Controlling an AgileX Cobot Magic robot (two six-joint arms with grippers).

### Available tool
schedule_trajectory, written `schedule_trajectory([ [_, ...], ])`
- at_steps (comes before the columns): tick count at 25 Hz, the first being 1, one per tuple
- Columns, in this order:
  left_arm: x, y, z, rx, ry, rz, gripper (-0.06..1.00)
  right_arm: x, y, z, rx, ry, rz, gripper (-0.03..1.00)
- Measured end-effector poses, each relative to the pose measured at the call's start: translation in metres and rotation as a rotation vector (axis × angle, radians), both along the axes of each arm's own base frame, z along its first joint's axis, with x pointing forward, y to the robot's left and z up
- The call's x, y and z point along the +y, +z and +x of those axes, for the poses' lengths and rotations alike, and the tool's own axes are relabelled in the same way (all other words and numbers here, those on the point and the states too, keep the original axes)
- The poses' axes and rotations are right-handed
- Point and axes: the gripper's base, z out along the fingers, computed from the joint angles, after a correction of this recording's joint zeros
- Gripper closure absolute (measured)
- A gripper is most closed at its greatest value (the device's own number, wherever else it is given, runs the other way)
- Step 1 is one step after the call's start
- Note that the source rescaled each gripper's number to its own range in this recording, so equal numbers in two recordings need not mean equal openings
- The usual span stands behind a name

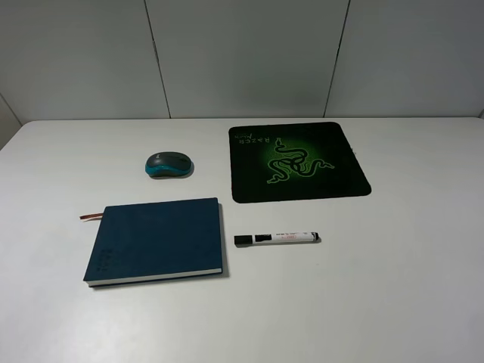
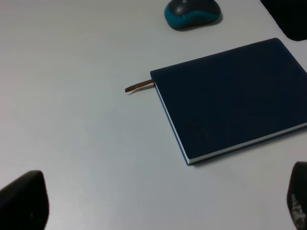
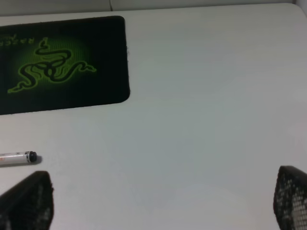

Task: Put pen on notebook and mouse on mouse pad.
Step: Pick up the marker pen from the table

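Observation:
The teal mouse (image 1: 169, 164) with its dark grey top rests on the table left of the black mouse pad (image 1: 299, 161), apart from it. Nearer the front lies the navy notebook (image 1: 156, 240), closed, and the white pen (image 1: 276, 238) lies just to its right, black cap toward the book. Neither arm shows in the high view. My left gripper (image 2: 160, 206) is open over bare table, short of the notebook (image 2: 235, 96) and mouse (image 2: 193, 13). My right gripper (image 3: 158, 206) is open too, with the pen's end (image 3: 19, 158) and the mouse pad (image 3: 57, 64) beyond it.
The white table (image 1: 408, 265) meets a grey panelled wall (image 1: 242, 53) at the back. The notebook's reddish ribbon (image 2: 139, 86) sticks out from its far left corner. A corner of the mouse pad (image 2: 292, 17) shows in the left wrist view.

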Motion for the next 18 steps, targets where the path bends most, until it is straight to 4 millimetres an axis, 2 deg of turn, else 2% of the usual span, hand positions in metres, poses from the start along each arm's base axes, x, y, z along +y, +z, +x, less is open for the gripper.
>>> schedule_trajectory([
  [18, 0.0016, 0.0003, 0.0001, -0.003, 0.014, 0.011, -0.06, 0.0001, 0.0, 0.0, 0.0, 0.0, 0.001, -0.03],
])
